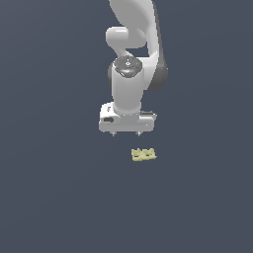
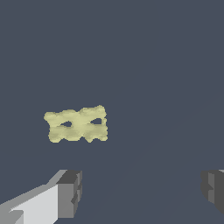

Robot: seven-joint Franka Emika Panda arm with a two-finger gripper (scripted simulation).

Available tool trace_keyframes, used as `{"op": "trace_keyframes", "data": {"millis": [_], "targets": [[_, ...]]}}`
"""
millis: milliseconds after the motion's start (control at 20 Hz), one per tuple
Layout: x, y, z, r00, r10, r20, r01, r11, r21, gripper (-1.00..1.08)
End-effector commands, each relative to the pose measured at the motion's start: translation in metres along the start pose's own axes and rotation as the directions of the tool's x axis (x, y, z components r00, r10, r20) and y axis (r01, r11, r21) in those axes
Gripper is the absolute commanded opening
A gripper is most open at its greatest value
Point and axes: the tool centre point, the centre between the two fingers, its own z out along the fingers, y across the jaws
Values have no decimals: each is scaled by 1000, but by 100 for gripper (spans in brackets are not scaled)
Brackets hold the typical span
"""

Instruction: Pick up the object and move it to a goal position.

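Note:
The object (image 1: 144, 154) is a small pale yellow, flat, lumpy piece with tiny holes, lying on the dark grey floor. My gripper (image 1: 126, 134) hangs above the floor, a little behind the object and toward the exterior view's left of it, not touching it. Its jaws stand wide apart and hold nothing. In the wrist view the object (image 2: 77, 124) lies flat ahead of the two dark fingertips (image 2: 70, 192), and the gripper (image 2: 142, 190) is open and empty.
The white arm (image 1: 131, 74) rises from the gripper toward the top of the exterior view. The dark grey floor (image 1: 59, 197) spreads all around with no other object showing.

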Motion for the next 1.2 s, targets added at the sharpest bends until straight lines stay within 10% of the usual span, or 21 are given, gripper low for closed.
{"op": "trace_keyframes", "data": {"millis": [0, 1150], "targets": [[0, 0, 0, 1000, 0, 0, 0, 1000, 0, 100], [1, -8, 12, 1000, 23, 2, -23, 1000, -21, 100]]}}
